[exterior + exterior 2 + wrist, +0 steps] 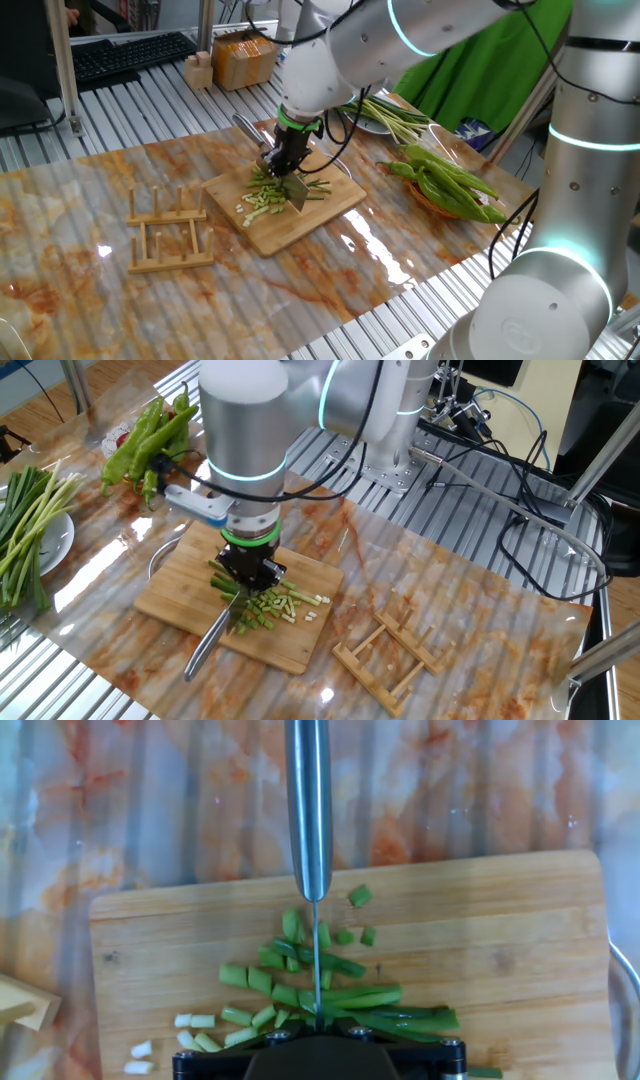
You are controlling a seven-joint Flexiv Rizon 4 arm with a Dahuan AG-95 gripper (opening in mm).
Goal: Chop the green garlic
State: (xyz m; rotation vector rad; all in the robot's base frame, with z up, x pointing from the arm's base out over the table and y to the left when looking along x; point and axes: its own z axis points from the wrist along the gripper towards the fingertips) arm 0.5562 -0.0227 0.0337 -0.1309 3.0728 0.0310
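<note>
The green garlic (300,988) lies on a wooden cutting board (500,950), partly cut into short bits with a few longer stalks (400,1018) on the right. My gripper (316,1025) is shut on a steel knife (310,810), seen edge-on. Its thin blade (316,950) stands in the pile of bits. In one fixed view the gripper (285,165) hangs over the garlic (268,196) with the knife (296,192) down on the board (330,205). From the other fixed view the knife handle (205,645) sticks out past the board edge (170,595), below the gripper (248,578) and the garlic (270,605).
Glossy green peppers (450,180) (150,435) lie beside the board. A plate of long uncut stalks (395,115) (25,530) stands farther back. A wooden rack (170,230) (390,650) sits on the marble sheet. A metal rim (155,555) curves by the board. Cables (500,470) cross the slatted table.
</note>
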